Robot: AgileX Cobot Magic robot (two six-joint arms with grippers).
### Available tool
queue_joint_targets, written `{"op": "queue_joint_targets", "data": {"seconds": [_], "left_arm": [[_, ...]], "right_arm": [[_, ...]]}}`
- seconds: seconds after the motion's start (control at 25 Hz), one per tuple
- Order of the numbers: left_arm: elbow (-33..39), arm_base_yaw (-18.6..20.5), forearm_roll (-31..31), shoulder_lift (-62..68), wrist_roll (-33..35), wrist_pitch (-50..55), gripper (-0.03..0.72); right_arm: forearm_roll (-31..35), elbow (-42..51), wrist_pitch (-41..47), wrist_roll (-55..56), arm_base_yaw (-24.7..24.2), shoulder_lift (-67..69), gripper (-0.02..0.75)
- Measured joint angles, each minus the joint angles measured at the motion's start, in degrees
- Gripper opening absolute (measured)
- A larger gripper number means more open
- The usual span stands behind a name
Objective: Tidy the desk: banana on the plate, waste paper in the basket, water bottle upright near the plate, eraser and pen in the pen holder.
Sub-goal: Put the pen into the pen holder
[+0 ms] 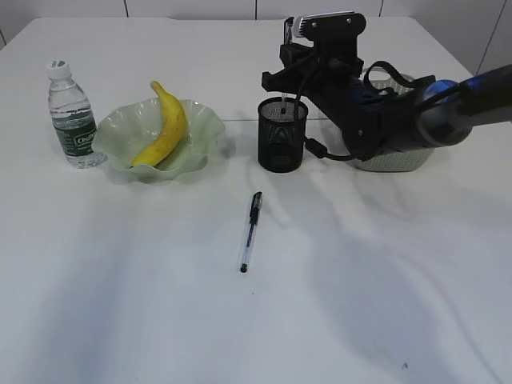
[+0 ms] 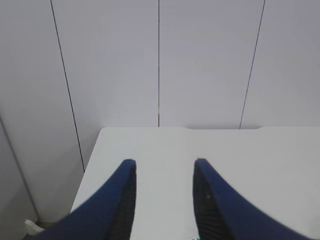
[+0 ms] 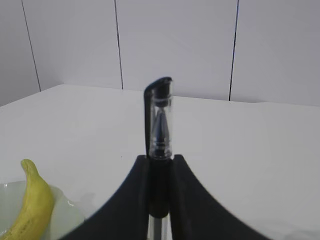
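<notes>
My right gripper (image 3: 160, 157) is shut on a black-capped clear pen (image 3: 159, 120), holding it upright. Seen from outside, the right gripper (image 1: 276, 80) hangs just above the black mesh pen holder (image 1: 282, 144), and the pen's lower end reaches down into the cup. A second pen (image 1: 251, 230) lies on the desk (image 1: 160, 304) in front of the holder. The banana (image 1: 166, 128) rests in the pale green plate (image 1: 204, 120). Left of the plate, the water bottle (image 1: 72, 116) stands upright. My left gripper (image 2: 165, 162) is open and empty. The eraser and waste paper are out of view.
The sage-green basket (image 1: 396, 160) sits behind the right arm (image 1: 416, 112), mostly covered by it. In the right wrist view the banana (image 3: 30, 210) and plate (image 3: 70, 220) show at lower left. The left wrist view faces the desk's far edge and a white panelled wall.
</notes>
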Motion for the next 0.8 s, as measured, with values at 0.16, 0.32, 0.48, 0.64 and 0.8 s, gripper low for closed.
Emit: {"op": "queue_joint_targets", "data": {"seconds": [0.16,0.32,0.48,0.64,0.8], "left_arm": [[0.0,0.0,0.0,0.3,0.1,0.1,0.260],[0.0,0.0,0.0,0.7,0.1,0.2,0.260],[0.0,0.0,0.0,0.7,0.1,0.2,0.260],[0.0,0.0,0.0,0.7,0.2,0.2,0.260],[0.0,0.0,0.0,0.7,0.2,0.2,0.260]], "right_arm": [[0.0,-1.1,0.1,0.0,0.0,1.2,0.060],[0.0,-1.1,0.7,0.0,0.0,1.8,0.060],[0.0,-1.1,0.7,-0.4,0.0,1.8,0.063],[0.0,-1.1,0.7,-0.7,0.0,1.8,0.083],[0.0,-1.1,0.7,-0.8,0.0,1.8,0.140]]}}
